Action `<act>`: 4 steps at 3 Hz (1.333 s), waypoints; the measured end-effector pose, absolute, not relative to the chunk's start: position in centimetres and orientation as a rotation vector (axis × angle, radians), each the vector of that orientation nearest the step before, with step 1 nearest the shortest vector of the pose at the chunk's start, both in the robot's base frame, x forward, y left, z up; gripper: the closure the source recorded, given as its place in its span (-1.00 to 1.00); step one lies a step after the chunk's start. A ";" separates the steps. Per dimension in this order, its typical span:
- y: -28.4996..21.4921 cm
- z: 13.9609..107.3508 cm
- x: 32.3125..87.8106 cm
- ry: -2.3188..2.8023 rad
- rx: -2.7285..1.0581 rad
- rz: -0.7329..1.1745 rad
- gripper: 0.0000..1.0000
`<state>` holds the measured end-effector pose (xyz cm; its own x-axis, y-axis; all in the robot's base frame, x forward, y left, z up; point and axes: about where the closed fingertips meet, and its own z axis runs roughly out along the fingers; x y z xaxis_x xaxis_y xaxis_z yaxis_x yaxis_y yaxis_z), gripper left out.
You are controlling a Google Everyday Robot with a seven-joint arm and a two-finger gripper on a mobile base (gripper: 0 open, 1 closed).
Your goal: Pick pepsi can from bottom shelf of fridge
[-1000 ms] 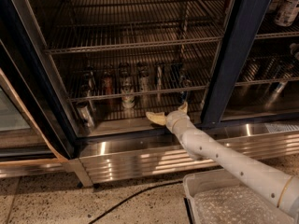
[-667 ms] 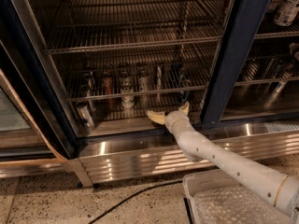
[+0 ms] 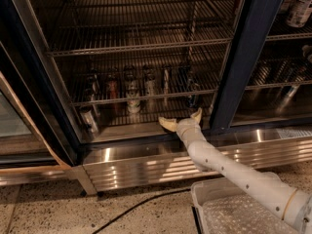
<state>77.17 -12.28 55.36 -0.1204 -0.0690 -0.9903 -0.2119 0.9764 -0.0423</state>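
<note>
The fridge [image 3: 243,57] stands open, with dark navy frames and chrome wire racks. Several cans stand on the bottom shelf [image 3: 117,119]. The pepsi can [image 3: 193,98] is a small dark can at the right end of that group. My gripper [image 3: 181,119] is at the front edge of the bottom shelf, just in front of and slightly left of the pepsi can. Its fingers [image 3: 166,123] are spread open and hold nothing. The white arm reaches in from the lower right.
A red-orange can [image 3: 112,87] and silver-white cans [image 3: 132,101] stand left of the pepsi can; another silver can [image 3: 87,119] is at the far left. The ribbed steel base panel [image 3: 146,165] is below. A white tray [image 3: 234,213] and a black cable [image 3: 131,211] lie on the floor.
The gripper has stayed open at the shelf's front edge, with only a very slight shift of the arm.
</note>
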 end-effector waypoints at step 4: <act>-13.9 55.3 82.8 1.616 -0.157 0.004 -1.00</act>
